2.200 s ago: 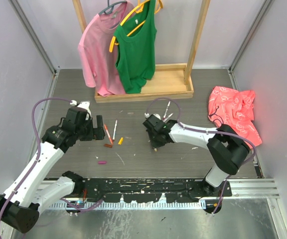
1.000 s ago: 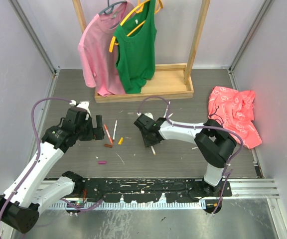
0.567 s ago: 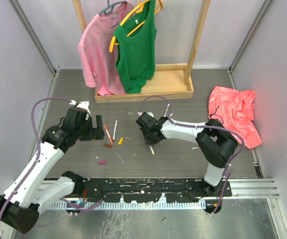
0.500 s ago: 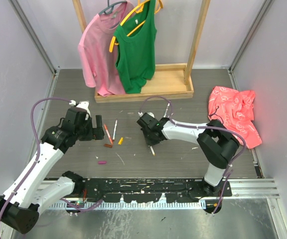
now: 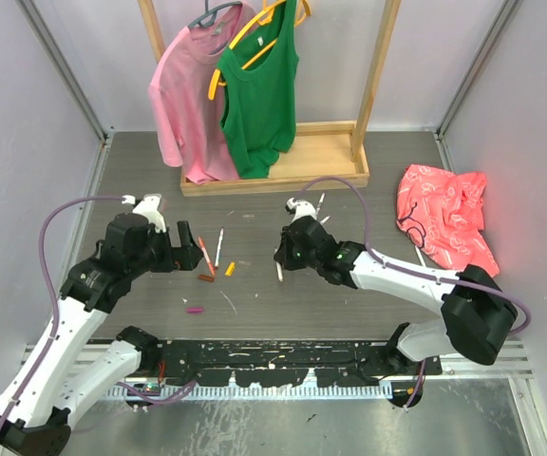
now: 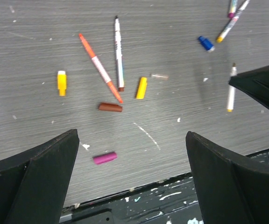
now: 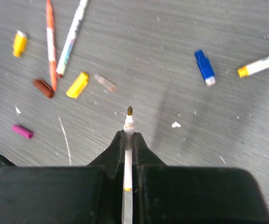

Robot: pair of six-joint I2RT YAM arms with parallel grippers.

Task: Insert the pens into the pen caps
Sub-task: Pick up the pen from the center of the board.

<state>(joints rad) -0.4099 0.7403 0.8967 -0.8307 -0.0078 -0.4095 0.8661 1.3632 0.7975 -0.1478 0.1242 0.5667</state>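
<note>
The grey wood-grain tabletop (image 5: 349,304) is shut in by pale walls left and right, a wooden rack base (image 5: 273,178) at the back and a metal rail (image 5: 463,353) along the near edge.

The right gripper (image 7: 128,140) is pressed together on a pen (image 7: 129,122), pinching its white barrel so the dark tip sticks out ahead of the fingers. Bare table lies just in front of that tip. To its left, a little apart, lie a yellow cap (image 7: 77,84) and a brown cap (image 7: 43,87), the brown one touching an orange pen (image 7: 51,42), with a white pen (image 7: 72,39) beside it. A blue cap (image 7: 204,66) sits off to the right, with room around it. A magenta cap (image 6: 105,157) lies alone, nearest the rail.

The left gripper (image 6: 132,154) hangs spread wide above the brown and magenta caps, holding nothing.
</note>
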